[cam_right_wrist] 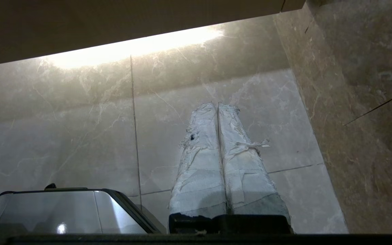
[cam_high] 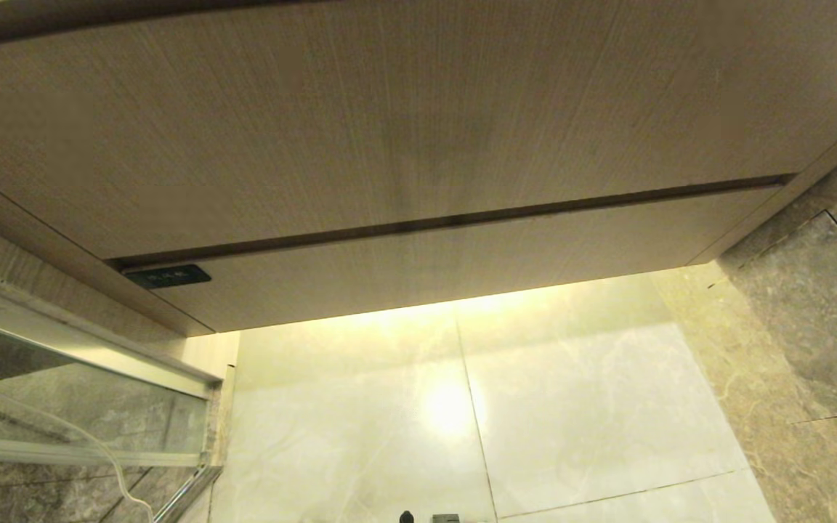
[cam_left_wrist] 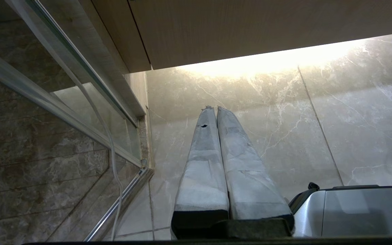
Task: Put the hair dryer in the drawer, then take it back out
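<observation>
Below the vanity, we look at the drawer [cam_high: 462, 261], which sits fully shut: its low wood-grain front is flush under the taller panel [cam_high: 389, 123], with only a thin dark seam between them and a small black label [cam_high: 168, 276] at the drawer's left corner. We see no hair dryer in any view, so we cannot tell whether it is inside the drawer or somewhere outside the frames. From these views we also cannot tell which stage the task has reached; nothing is being carried, and neither arm is near the drawer front. Our left gripper [cam_left_wrist: 213, 109] hangs low over the floor [cam_high: 571, 407] with its two fingers pressed together and nothing between them. Our right gripper [cam_right_wrist: 218, 105] hangs the same way, fingers closed on nothing. Both pairs of fingers are long, tapering wedges wrapped in pale grey tape, creased and frayed on the right pair, with a small hole in one finger of each. Floor tiles are glossy, cream marble with fine veins and thin grout lines, and they catch a bright glow from under the cabinet. Side walls are darker brown-grey stone. At the left, a glass pane in a metal frame [cam_high: 99, 363] stands beside the cabinet, with a thin pale cord [cam_left_wrist: 111, 149] trailing down it.
</observation>
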Controlling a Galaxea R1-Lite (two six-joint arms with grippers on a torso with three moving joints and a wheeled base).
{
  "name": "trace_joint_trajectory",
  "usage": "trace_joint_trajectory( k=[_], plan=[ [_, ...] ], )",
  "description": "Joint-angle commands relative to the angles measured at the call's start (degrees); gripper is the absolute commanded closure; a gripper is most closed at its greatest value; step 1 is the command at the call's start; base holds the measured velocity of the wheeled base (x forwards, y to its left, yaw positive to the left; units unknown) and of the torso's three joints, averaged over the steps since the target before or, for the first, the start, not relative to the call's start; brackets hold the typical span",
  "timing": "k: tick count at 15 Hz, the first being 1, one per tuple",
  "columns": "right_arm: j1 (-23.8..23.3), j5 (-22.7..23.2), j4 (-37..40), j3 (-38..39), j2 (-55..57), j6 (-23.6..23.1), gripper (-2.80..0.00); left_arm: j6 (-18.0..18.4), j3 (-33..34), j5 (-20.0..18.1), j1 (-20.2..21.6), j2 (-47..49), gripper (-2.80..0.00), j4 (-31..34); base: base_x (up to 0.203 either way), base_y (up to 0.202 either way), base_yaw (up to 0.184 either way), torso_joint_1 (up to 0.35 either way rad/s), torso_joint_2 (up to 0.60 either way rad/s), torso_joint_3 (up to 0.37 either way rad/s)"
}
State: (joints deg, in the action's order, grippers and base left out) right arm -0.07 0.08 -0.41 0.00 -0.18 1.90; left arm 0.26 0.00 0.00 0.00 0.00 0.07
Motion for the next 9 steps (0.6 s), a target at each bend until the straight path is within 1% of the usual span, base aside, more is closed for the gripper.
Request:
trace_joint_trajectory(
  k=[1, 9],
  plan=[
    [0.0, 0.0, 0.1, 0.1, 0.0, 0.2, 0.00, 0.0, 0.0, 0.0, 0.0, 0.0, 0.00, 0.0, 0.000, 0.000, 0.000, 0.000, 0.00, 0.000],
    [0.0, 0.0, 0.0, 0.2, 0.0, 0.7, 0.00, 0.0, 0.1, 0.0, 0.0, 0.0, 0.00, 0.0, 0.000, 0.000, 0.000, 0.000, 0.00, 0.000]
  ],
)
